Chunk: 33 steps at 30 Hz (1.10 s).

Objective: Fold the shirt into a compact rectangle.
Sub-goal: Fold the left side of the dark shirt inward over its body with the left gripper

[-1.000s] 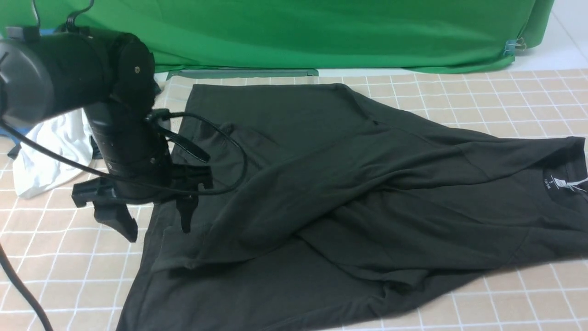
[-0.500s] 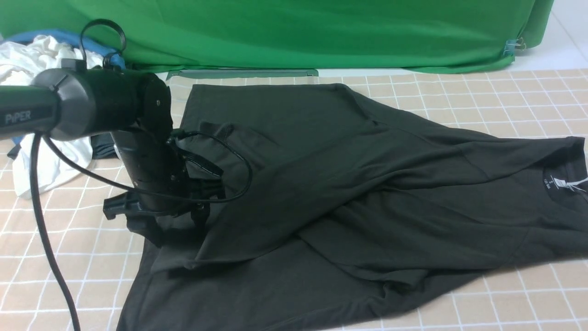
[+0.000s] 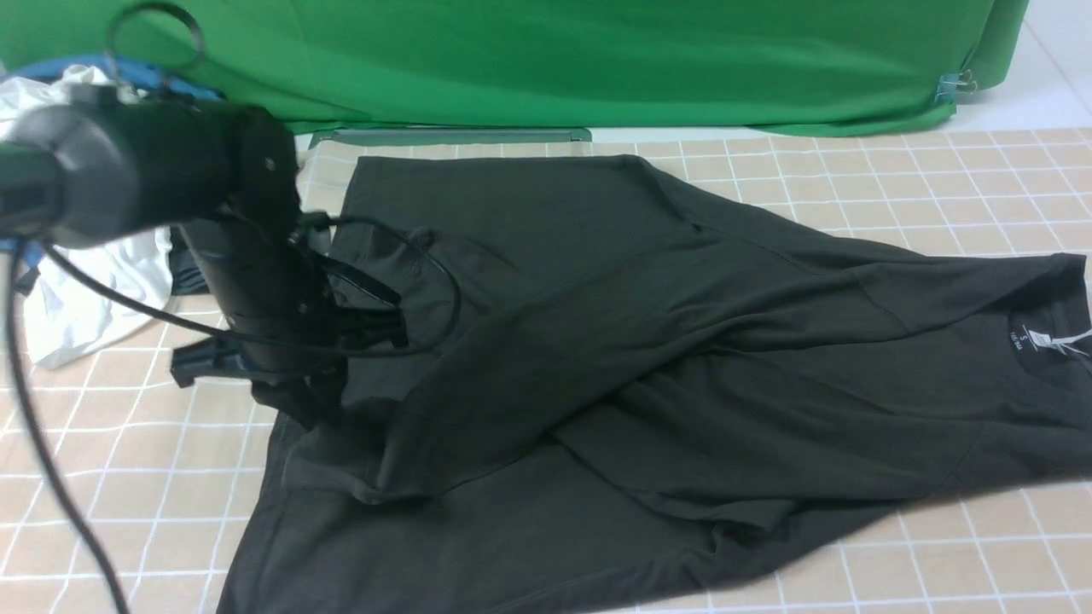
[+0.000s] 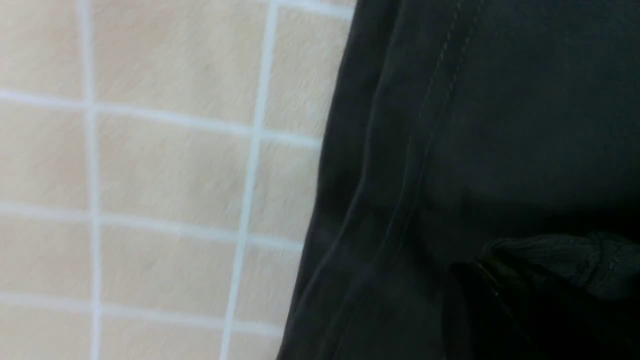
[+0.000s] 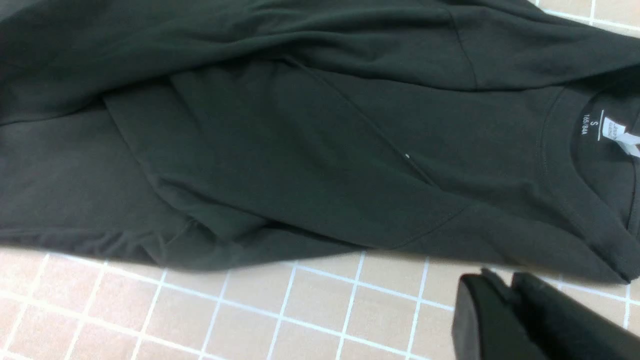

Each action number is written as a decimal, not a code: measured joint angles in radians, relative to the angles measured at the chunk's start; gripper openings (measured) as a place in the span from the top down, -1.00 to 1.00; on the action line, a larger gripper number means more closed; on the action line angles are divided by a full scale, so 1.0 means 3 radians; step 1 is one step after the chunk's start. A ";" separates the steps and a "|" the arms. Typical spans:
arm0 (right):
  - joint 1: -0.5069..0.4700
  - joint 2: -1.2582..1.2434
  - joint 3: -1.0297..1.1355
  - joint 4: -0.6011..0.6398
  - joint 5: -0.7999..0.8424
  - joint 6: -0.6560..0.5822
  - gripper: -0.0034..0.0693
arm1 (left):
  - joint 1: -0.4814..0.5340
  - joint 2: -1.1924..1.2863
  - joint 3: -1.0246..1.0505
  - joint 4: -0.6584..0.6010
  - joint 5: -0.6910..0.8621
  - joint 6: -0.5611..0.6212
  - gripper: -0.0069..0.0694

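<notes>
Front view: the large black T-shirt [image 3: 648, 358] lies rumpled and part-folded across the beige white-gridded tablecloth [image 3: 938, 179], with its white neck label [image 3: 1054, 341] at 3 o'clock and its hem at 9 o'clock. There the left gripper [image 3: 303, 411] pinches a bunched fold of the shirt's edge, jaws pressed together. A crumpled white garment [image 3: 77, 315] lies at 10 o'clock. In the right wrist view the right gripper [image 5: 507, 295] hangs over bare tablecloth just beside the shirt, jaws slightly open, empty.
</notes>
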<state>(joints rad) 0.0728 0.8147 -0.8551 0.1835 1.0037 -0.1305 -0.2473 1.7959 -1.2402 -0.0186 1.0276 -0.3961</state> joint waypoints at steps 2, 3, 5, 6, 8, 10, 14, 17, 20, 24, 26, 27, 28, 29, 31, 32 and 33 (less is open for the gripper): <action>0.0000 0.0000 0.0000 0.0000 0.0000 0.0000 0.65 | 0.0000 -0.0114 0.0047 0.0007 0.0040 -0.0047 0.72; 0.0000 0.0000 0.0000 0.0000 0.0000 0.0000 0.65 | 0.0000 -0.0169 0.0082 0.0015 0.0046 -0.0083 0.72; 0.0000 0.0000 0.0000 0.0000 0.0000 0.0000 0.65 | 0.0000 -0.0303 0.0197 0.0062 0.0007 -0.0147 0.72; 0.0000 0.0000 0.0000 0.0000 0.0001 0.0000 0.65 | 0.0000 -0.0366 0.0267 0.0062 -0.0053 -0.0193 0.72; 0.0000 0.0000 0.0000 0.0000 0.0001 0.0000 0.65 | 0.0000 -0.0467 0.0402 0.0137 -0.0231 -0.0258 0.72; 0.0000 0.0000 0.0000 0.0000 0.0001 0.0000 0.65 | 0.0000 -0.0513 0.0566 0.0207 -0.0497 -0.0271 0.72; 0.0000 0.0000 0.0000 0.0000 0.0001 0.0000 0.63 | 0.0000 -0.0517 0.0888 0.0354 -0.1020 -0.0358 0.72; 0.0000 0.0000 0.0000 0.0000 -0.0002 0.0000 0.62 | 0.0000 -0.0517 0.0996 0.0629 -0.1135 -0.0607 0.72; 0.0000 0.0000 0.0000 0.0000 -0.0002 0.0000 0.62 | 0.0000 -0.0538 0.1007 0.0842 -0.1172 -0.0744 0.72; 0.0000 0.0000 0.0000 0.0000 -0.0002 0.0000 0.60 | 0.0000 -0.0641 0.1007 0.0896 -0.1194 -0.0773 0.72; 0.0000 0.0000 0.0000 0.0000 -0.0002 0.0000 0.59 | 0.0000 -0.0695 0.1007 0.0896 -0.1194 -0.0773 0.72; 0.0000 0.0000 0.0000 0.0000 -0.0002 0.0000 0.59 | 0.0000 -0.0762 0.1007 0.0896 -0.1191 -0.0773 0.72; 0.0000 0.0000 0.0000 0.0000 -0.0002 0.0000 0.58 | 0.0000 -0.0792 0.1007 0.0896 -0.1191 -0.0773 0.72; 0.0000 0.0000 0.0000 0.0000 -0.0002 0.0000 0.58 | 0.0000 -0.0824 0.1007 0.0896 -0.1191 -0.0773 0.72; 0.0000 0.0000 0.0000 0.0000 -0.0002 0.0000 0.58 | 0.0000 -0.0861 0.1007 0.0896 -0.1172 -0.0773 0.70; 0.0000 0.0000 0.0000 0.0000 -0.0002 0.0000 0.57 | 0.0000 -0.0865 0.1007 0.0888 -0.1166 -0.0773 0.67; 0.0000 0.0000 0.0000 0.0000 -0.0002 0.0000 0.57 | 0.0000 -0.0865 0.1007 0.0866 -0.1144 -0.0773 0.63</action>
<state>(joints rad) 0.0728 0.8147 -0.8551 0.1835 1.0031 -0.1305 -0.2473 1.5365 -0.9380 0.2413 0.6845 -0.6280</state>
